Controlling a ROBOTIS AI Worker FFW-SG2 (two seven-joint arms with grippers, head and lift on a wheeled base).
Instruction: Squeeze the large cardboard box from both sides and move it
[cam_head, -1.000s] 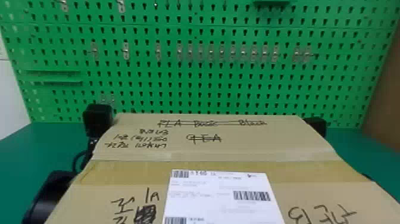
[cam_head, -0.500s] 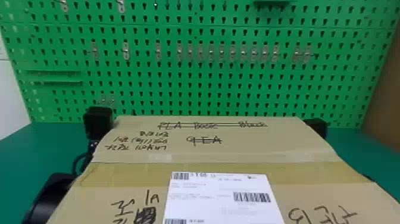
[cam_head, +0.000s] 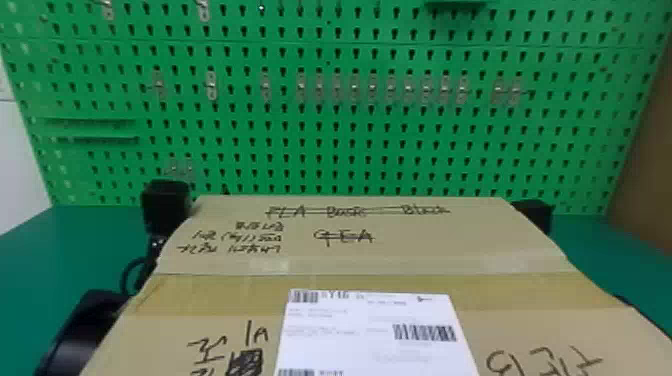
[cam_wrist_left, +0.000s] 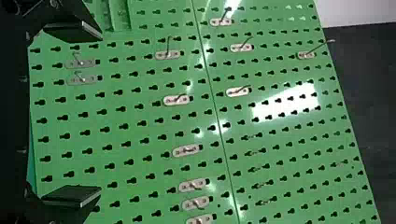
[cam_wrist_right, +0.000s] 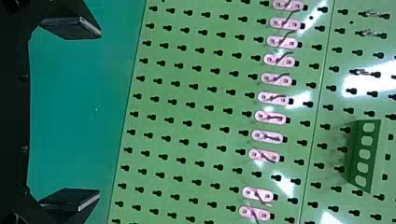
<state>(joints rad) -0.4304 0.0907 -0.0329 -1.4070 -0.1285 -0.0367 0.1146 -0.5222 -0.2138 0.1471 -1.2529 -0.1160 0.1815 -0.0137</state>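
Both left arm (cam_head: 167, 202) and right arm (cam_head: 536, 216) flanked the near cardboard box (cam_head: 385, 260) in head view, squeeze probably set, move seemingly finished; left wrist view had left fingers (cam_wrist_left: 70, 196) parted, empty, right wrist view right fingers (cam_wrist_right: 70, 198) likewise.

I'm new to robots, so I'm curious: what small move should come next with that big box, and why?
Probably a gentle, even outward easing of both arms, to let go of the box. The left arm and right arm flank the large cardboard box, though contact is unclear. The left gripper and right gripper are open and empty, so side pressure, not a pinch, would have carried it.
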